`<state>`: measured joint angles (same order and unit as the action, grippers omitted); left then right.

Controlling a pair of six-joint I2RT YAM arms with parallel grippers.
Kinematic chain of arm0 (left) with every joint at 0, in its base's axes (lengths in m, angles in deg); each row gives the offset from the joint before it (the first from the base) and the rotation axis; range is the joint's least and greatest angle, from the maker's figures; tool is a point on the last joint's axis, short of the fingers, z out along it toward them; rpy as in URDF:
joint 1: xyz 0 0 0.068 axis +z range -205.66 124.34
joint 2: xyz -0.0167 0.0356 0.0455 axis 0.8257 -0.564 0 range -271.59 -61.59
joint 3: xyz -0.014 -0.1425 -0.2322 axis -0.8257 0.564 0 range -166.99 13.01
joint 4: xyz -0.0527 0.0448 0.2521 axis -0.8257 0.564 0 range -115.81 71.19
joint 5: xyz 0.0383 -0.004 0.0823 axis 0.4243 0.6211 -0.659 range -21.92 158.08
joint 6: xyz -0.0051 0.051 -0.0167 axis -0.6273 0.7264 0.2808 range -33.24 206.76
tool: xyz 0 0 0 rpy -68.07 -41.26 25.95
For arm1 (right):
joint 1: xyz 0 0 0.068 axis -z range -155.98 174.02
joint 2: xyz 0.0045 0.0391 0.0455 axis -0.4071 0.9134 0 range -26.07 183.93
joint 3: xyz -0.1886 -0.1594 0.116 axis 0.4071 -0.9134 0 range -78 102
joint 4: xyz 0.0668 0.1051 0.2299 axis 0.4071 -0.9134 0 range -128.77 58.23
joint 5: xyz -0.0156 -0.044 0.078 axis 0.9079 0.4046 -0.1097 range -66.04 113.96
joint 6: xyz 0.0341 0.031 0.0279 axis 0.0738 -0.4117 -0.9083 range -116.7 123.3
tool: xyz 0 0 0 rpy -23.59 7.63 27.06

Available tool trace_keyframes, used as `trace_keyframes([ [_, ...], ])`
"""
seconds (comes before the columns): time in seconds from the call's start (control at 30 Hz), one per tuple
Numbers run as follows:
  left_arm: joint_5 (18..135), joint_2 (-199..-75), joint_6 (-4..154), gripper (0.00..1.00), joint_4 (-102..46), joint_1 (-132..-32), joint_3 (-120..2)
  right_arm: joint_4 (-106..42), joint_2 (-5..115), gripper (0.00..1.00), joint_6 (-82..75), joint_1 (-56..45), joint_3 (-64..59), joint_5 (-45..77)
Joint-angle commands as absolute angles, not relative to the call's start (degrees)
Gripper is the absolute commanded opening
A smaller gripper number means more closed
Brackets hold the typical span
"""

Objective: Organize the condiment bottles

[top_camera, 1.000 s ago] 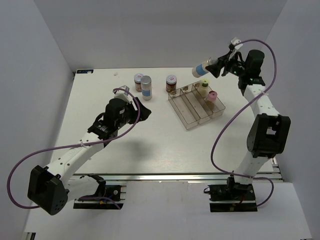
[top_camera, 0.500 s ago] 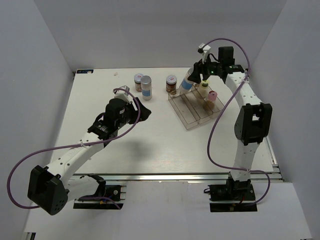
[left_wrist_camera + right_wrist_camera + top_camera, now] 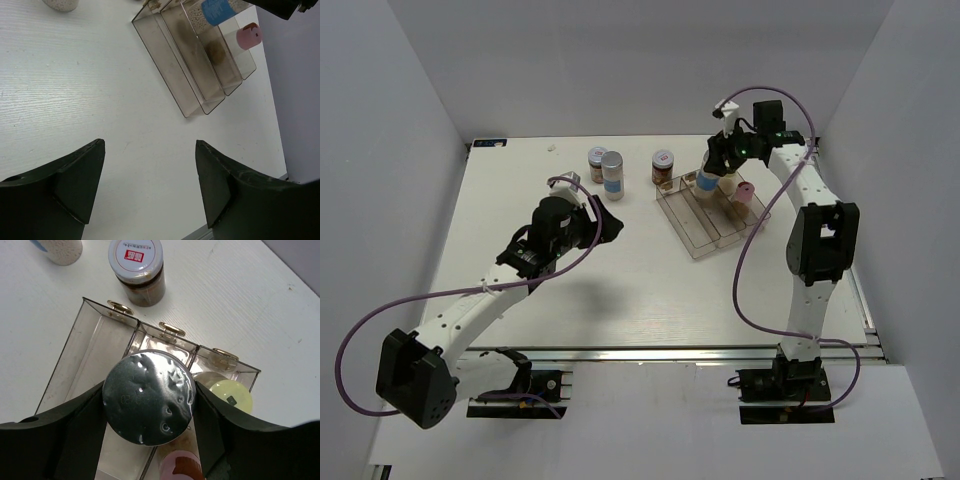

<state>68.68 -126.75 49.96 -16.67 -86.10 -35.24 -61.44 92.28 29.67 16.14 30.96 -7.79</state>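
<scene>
My right gripper [image 3: 718, 165] is shut on the silver-capped white-blue bottle [image 3: 704, 181]. It holds the bottle tilted at the far end of the clear tray's [image 3: 692, 238] middle compartment. From the right wrist, the silver cap [image 3: 148, 397] sits between the fingers. The pink-capped bottle [image 3: 745, 193] and the yellow-green-capped bottle [image 3: 231, 396] stand in the tray's right compartment. One brown jar [image 3: 663, 166] stands just behind the tray, and another [image 3: 596, 158] is further left beside a second silver-capped bottle [image 3: 612, 175]. My left gripper [image 3: 610, 222] is open and empty above the table, left of the tray.
The tray's left compartment [image 3: 165, 60] holds nothing. The left wrist view shows the tray, the held bottle's blue label [image 3: 217, 9] and the pink cap [image 3: 248, 36]. White walls close in the table on the left, back and right.
My right arm swung the silver-capped bottle from high at the back right down and left to the tray's middle compartment. The left arm has not moved.
</scene>
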Motion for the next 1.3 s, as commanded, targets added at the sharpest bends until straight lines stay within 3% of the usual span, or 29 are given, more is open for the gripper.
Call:
trace_keyframes([
  [0.0,68.9,-126.5,51.0,0.83,-15.8,-85.7,-37.0,-58.3,93.1,0.0,30.7,15.2,33.4,-5.9],
  [0.07,66.4,-126.7,51.2,0.85,-15.2,-85.7,-37.5,-58.4,94.1,0.0,30.8,15.1,34.2,-5.7],
  [0.17,65.0,-128.1,51.9,0.89,-14.6,-85.7,-39.0,-58.7,94.8,0.23,31.2,14.8,34.7,-5.2],
  [0.3,62.6,-133.3,54.5,0.91,-12.8,-85.7,-45.9,-59.9,94.6,0.63,31.5,14.9,34.6,-5.3],
  [0.37,60.4,-137.7,55.5,0.92,-10.2,-85.7,-49.3,-60.1,93.6,0.76,31.6,14.9,34.1,-5.6],
  [0.57,51.7,-148.6,57.8,0.93,-3.3,-85.8,-62.4,-58.1,86.0,0.89,29.5,15.5,30.8,-7.1],
  [0.73,46.8,-157.7,58.4,0.93,1.6,-85.8,-71.2,-54.1,78.6,0.83,22.5,18.0,25.0,-9.6],
  [0.8,45.3,-162.9,57.8,0.93,3.9,-85.7,-76.6,-53.7,77.0,0.53,21.1,19.4,23.8,-12.0],
  [0.87,44.2,-166.2,57.4,0.93,6.9,-85.7,-80.2,-55.0,75.6,0.04,19.4,20.3,23.2,-14.2],
  [1.03,44.6,-175.9,59.4,0.94,9.0,-85.7,-90.7,-55.5,72.4,0.0,18.2,22.1,19.7,-17.9],
  [1.27,42.6,-183.7,60.5,0.94,11.5,-83.5,-99.8,-52.6,68.2,0.06,17.2,22.7,13.7,-19.6],
])
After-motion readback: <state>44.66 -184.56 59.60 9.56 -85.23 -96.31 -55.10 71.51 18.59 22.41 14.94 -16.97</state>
